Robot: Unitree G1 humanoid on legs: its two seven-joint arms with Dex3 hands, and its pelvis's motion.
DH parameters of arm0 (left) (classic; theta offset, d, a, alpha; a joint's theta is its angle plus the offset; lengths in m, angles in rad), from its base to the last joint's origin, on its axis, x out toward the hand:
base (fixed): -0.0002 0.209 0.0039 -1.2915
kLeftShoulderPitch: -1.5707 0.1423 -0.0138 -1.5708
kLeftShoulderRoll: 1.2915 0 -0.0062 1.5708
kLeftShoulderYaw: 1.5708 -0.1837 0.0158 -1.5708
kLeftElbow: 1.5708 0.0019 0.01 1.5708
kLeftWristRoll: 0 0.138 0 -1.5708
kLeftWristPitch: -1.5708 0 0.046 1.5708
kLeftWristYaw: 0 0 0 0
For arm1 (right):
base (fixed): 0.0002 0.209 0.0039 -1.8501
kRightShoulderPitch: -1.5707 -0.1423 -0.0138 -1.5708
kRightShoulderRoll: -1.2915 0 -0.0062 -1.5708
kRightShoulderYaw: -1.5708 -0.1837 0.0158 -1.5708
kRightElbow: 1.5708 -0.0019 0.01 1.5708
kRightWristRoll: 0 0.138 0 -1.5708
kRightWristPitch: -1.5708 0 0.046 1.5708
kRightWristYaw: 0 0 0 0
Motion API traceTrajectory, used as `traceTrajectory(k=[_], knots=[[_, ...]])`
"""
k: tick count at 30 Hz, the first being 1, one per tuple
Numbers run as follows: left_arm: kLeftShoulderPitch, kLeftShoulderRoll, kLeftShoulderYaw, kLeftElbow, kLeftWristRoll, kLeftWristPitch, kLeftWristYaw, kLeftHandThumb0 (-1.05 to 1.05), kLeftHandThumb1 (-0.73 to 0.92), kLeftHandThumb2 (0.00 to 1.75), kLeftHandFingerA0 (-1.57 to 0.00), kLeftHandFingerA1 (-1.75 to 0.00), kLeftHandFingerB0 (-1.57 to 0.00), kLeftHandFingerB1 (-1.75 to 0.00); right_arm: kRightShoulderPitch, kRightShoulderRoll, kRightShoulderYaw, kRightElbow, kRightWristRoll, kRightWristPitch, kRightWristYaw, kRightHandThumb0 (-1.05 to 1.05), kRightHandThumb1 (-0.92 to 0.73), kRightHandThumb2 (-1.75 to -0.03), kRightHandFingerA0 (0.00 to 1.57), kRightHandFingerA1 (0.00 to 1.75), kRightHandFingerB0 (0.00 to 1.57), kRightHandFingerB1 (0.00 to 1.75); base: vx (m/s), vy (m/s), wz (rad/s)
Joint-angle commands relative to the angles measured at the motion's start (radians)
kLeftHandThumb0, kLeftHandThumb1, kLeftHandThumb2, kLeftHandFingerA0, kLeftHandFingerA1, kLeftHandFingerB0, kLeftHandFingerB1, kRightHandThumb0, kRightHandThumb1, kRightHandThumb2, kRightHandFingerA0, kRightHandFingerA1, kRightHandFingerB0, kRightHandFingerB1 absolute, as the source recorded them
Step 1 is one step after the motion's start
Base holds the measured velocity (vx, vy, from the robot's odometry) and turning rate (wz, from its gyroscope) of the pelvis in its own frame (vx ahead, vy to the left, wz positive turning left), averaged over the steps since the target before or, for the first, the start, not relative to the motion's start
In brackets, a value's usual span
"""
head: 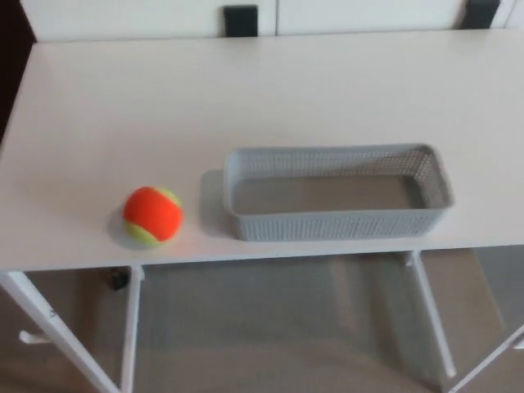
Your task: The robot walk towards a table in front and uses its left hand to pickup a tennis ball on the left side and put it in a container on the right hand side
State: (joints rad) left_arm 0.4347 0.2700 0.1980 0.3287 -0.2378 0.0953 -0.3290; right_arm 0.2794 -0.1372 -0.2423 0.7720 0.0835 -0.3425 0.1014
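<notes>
The tennis ball (pixel 152 216) is seen near the front edge of the bench (pixel 164 106), left of the empty mesh basket (pixel 327 225). No robot hand is shown, so its state cannot be told. The ball could be knocked off by a misjudged reach.

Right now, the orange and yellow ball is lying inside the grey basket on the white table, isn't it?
Not quite. The head view shows the orange and yellow ball is not inside the grey basket. It lies on the white table beside the basket, on the robot's left, with a gap between them. The basket has nothing in it.
</notes>
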Motion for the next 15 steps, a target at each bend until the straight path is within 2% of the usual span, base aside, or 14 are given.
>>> traceTrajectory(k=[1, 2, 3, 4, 5, 6, 7, 11, 12, 13, 14, 15], knots=[[-0.014, 0.014, 0.004, 0.011, 0.005, 0.019, -0.018, -0.19, 0.69, 0.63, -0.27, -0.36, -0.18, -0.32, -0.006, -0.01, -0.009, 0.005, 0.013, -0.008, 0.003, -0.71, -0.35, -0.6, 0.43, 1.13, 0.23, 0.93, 0.07, 0.103, 0.19], [-0.014, 0.015, 0.004, 0.011, 0.004, 0.021, -0.02, -0.19, 0.69, 0.63, -0.27, -0.36, -0.18, -0.32, -0.007, -0.01, -0.009, 0.008, 0.012, -0.009, 0.002, -0.71, -0.35, -0.6, 0.43, 1.13, 0.23, 0.93, 0.05, 0.094, 0.18], [-0.016, 0.015, 0.006, 0.012, -0.003, 0.026, -0.026, -0.19, 0.7, 0.63, -0.26, -0.36, -0.17, -0.31, -0.003, -0.008, -0.008, 0.003, 0.01, -0.009, -0.001, -0.74, -0.23, -0.81, 0.52, 1.0, 0.31, 0.83, 0.1, 0.023, 0.2], [-0.016, 0.015, 0.007, 0.012, -0.005, 0.028, -0.028, -0.19, 0.7, 0.63, -0.26, -0.36, -0.17, -0.31, -0.002, -0.008, -0.007, 0.001, 0.009, -0.008, -0.001, -0.74, -0.23, -0.81, 0.52, 1.0, 0.31, 0.83, 0.09, 0.001, -0.03], [-0.016, 0.012, 0.01, 0.008, -0.008, 0.031, -0.027, -0.19, 0.69, 0.63, -0.28, -0.38, -0.18, -0.32, -0.003, -0.007, -0.009, 0.005, 0.013, -0.013, 0.004, -0.72, -0.31, -0.62, 0.46, 1.13, 0.25, 0.93, 0.08, -0.001, 0.08], [-0.016, 0.011, 0.011, 0.007, -0.009, 0.033, -0.027, -0.19, 0.69, 0.63, -0.28, -0.38, -0.18, -0.32, -0.004, -0.006, -0.01, 0.008, 0.015, -0.015, 0.006, -0.72, -0.31, -0.62, 0.46, 1.13, 0.25, 0.93, 0.0, 0.0, 0.0], [-0.016, 0.008, 0.011, 0.004, -0.005, 0.034, -0.02, -0.19, 0.68, 0.63, -0.28, -0.38, -0.18, -0.32, 0.007, -0.007, -0.004, -0.019, 0.007, -0.001, 0.001, -0.74, -0.36, -0.59, 0.29, 1.11, 0.23, 0.97, 0.07, -0.008, 0.09], [-0.02, 0.008, 0.014, -0.009, -0.01, 0.044, -0.023, -0.2, 0.68, 0.63, -0.27, -0.38, -0.17, -0.32, -0.011, -0.008, -0.005, 0.007, 0.006, -0.006, -0.002, -0.75, -0.34, -0.61, 0.31, 1.17, 0.22, 0.97, 0.0, 0.0, 0.0], [-0.019, 0.01, 0.012, -0.018, -0.009, 0.046, -0.027, -0.21, 0.69, 0.63, -0.26, -0.38, -0.16, -0.32, -0.012, -0.007, -0.006, 0.005, 0.008, -0.008, -0.001, -0.72, -0.33, -0.62, 0.38, 1.19, 0.21, 0.98, 0.0, 0.0, 0.0], [-0.019, 0.01, 0.012, -0.021, -0.009, 0.047, -0.029, -0.21, 0.69, 0.63, -0.26, -0.38, -0.16, -0.32, -0.013, -0.007, -0.007, 0.005, 0.009, -0.008, -0.001, -0.72, -0.33, -0.62, 0.38, 1.19, 0.21, 0.98, 0.0, 0.0, 0.0], [-0.019, 0.013, 0.01, -0.03, -0.006, 0.05, -0.029, -0.21, 0.7, 0.63, -0.25, -0.38, -0.16, -0.32, -0.011, -0.005, -0.006, -0.005, 0.01, -0.009, 0.0, -0.68, -0.33, -0.63, 0.49, 1.16, 0.23, 0.98, 0.0, 0.0, 0.0], [-0.017, 0.014, 0.009, -0.039, -0.004, 0.055, -0.029, -0.2, 0.7, 0.63, -0.24, -0.37, -0.15, -0.31, -0.008, -0.004, -0.005, -0.011, 0.01, -0.01, 0.001, -0.69, -0.33, -0.62, 0.51, 1.12, 0.24, 0.96, 0.0, 0.0, 0.0]])
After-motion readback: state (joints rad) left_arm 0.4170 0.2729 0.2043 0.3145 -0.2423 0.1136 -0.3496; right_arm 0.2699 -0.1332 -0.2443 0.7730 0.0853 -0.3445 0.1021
